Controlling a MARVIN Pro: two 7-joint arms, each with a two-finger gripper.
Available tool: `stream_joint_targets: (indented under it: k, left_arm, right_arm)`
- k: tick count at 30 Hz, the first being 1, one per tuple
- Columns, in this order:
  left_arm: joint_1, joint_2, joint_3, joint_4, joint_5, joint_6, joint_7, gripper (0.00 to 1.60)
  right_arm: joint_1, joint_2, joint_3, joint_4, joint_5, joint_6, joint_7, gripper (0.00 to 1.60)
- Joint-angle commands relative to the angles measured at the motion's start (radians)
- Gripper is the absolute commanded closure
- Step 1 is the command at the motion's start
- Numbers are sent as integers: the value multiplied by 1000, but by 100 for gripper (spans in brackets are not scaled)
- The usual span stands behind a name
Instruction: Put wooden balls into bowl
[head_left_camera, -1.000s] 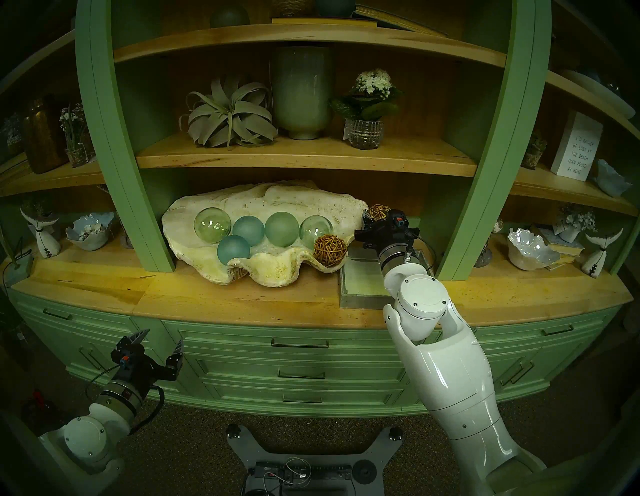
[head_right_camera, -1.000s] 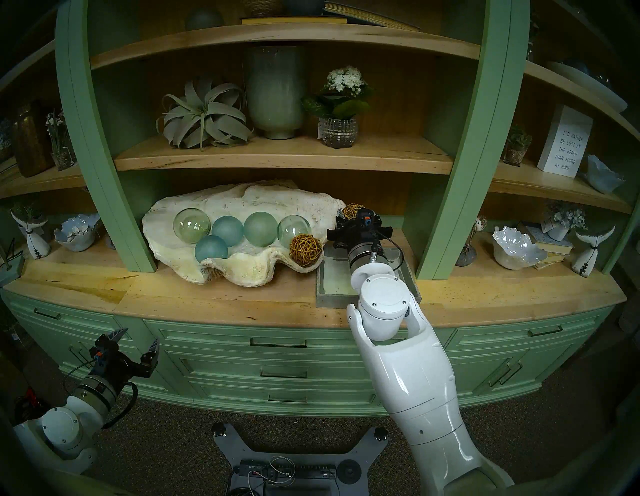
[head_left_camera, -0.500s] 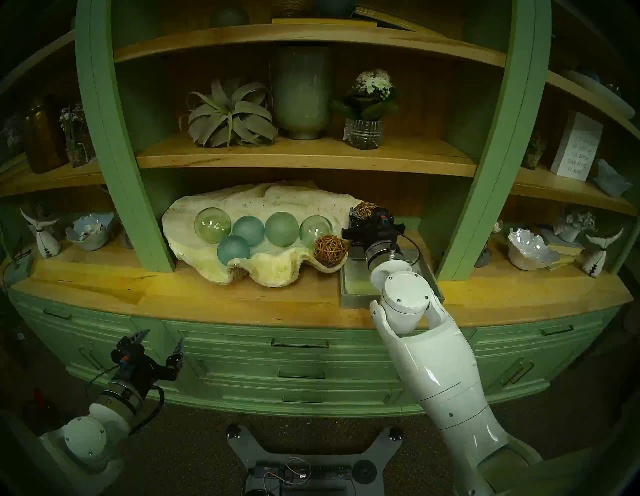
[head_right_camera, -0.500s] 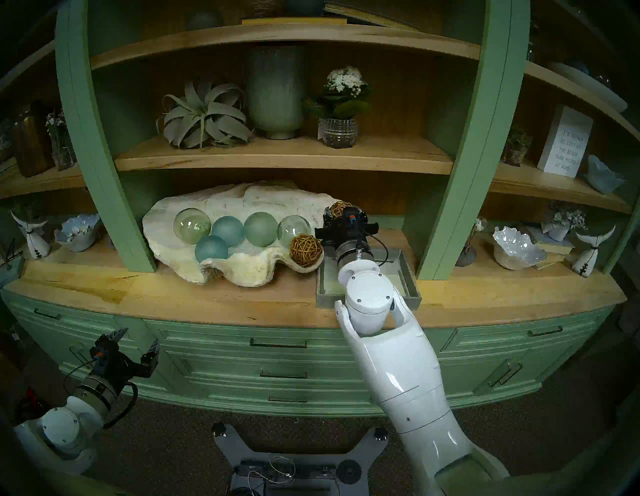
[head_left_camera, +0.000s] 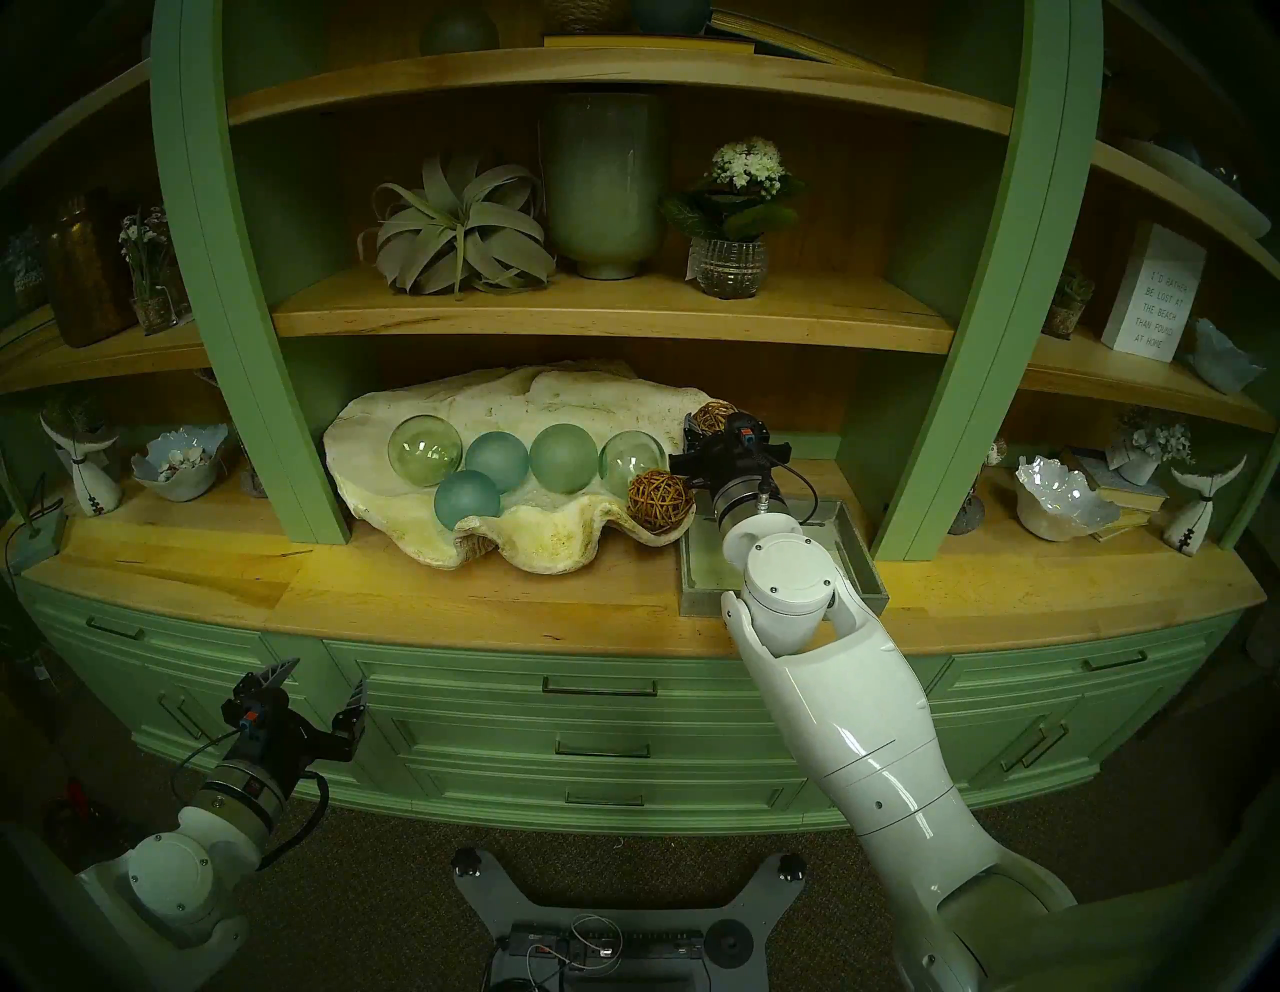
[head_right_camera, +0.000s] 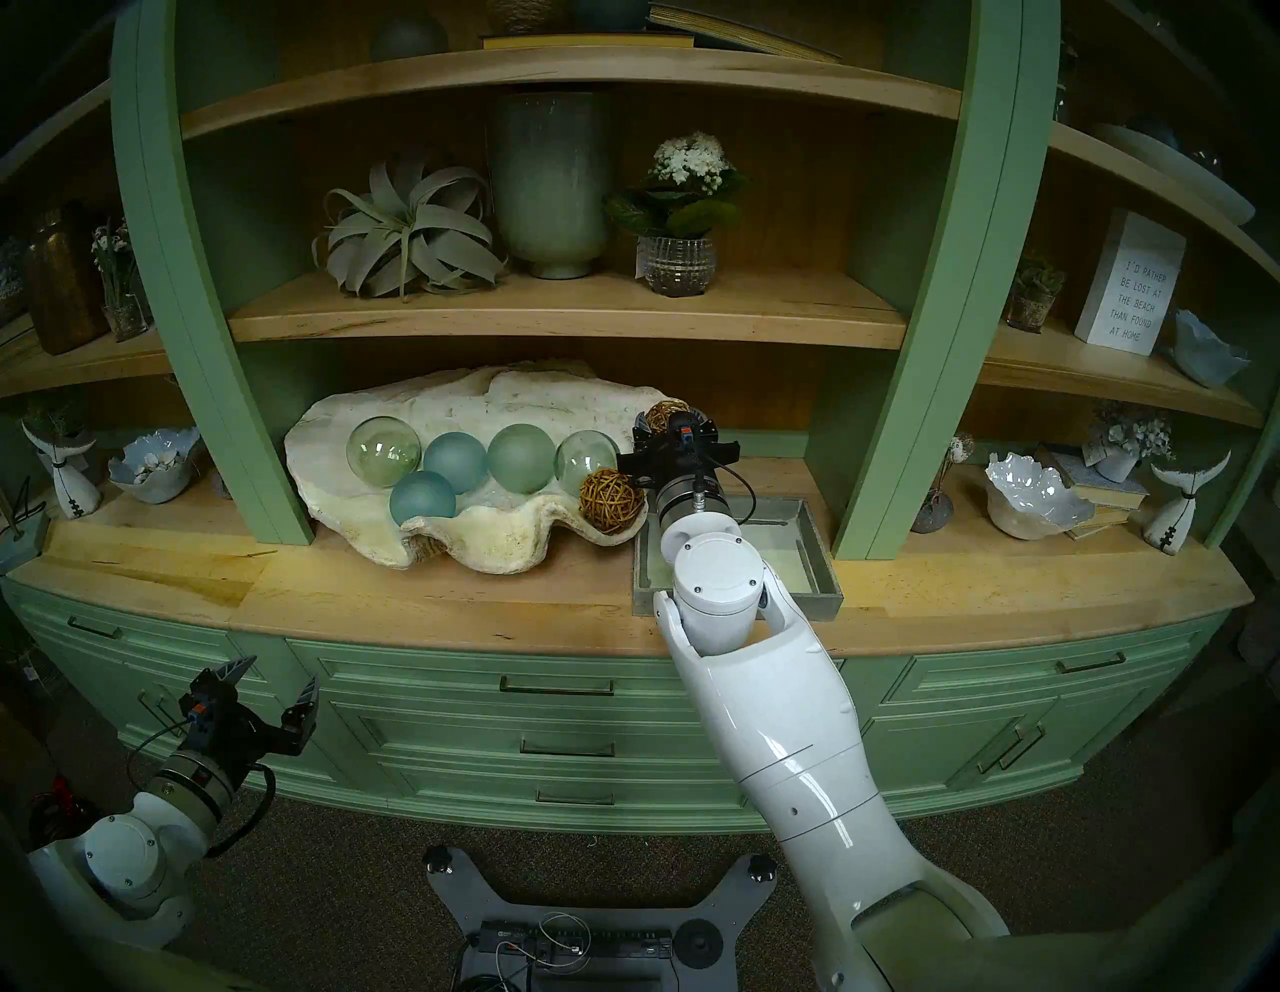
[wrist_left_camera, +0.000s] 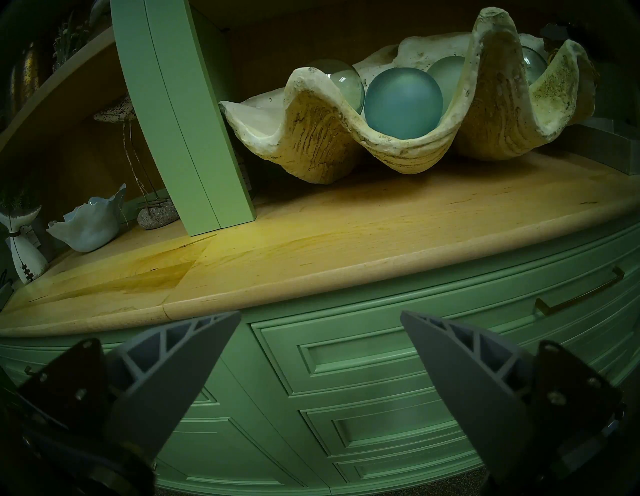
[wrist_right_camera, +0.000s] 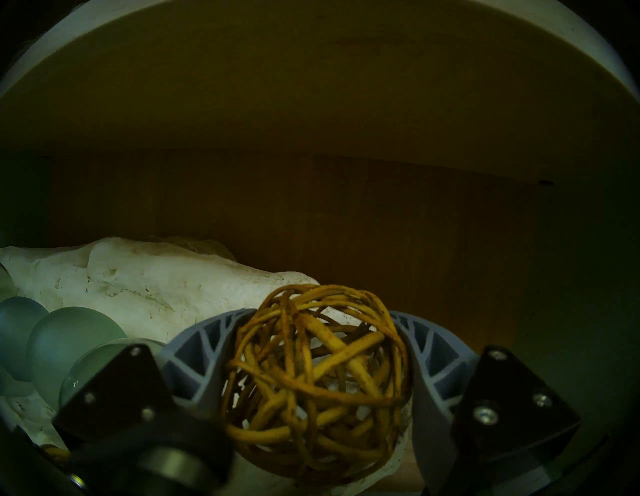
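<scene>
Right pincer (wrist_right_camera: 320, 374) clamped on woven ball (wrist_right_camera: 317, 381) above clam-shell bowl's (head_left_camera: 554, 402) right end; left pincer (head_left_camera: 318, 693) apart, idle. Released near the rim, it may roll out onto the grey tray (head_left_camera: 855, 547).

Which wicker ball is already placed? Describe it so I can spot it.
Find the big clam shell on the wooden counter. At its front right lip, beside the clear glass sphere, sits a wicker ball. Unlike the other ball, no end effector holds it.
</scene>
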Motion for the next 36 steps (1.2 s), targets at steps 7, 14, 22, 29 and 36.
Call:
stream_joint_targets:
  k: [7, 14, 22, 29, 36]
  left_arm:
    - [-3, 0, -13, -16, 2, -17, -1, 0]
    - [-2, 1, -13, -16, 2, -18, -1, 0]
    - [-2, 1, -13, -16, 2, -18, -1, 0]
    - [-2, 1, -13, -16, 2, -18, -1, 0]
    - [-2, 1, -13, -16, 2, -18, -1, 0]
  right_arm:
    - [62, -19, -2, 1, -11, -37, -4, 97]
    - [55, -20, -3, 4, -12, -43, -6, 62]
    - [44, -15, -3, -5, -11, -42, -2, 26]
    - [41, -11, -3, -9, -11, -42, 0, 9]
    - [36, -9, -1, -13, -10, -46, 1, 0]
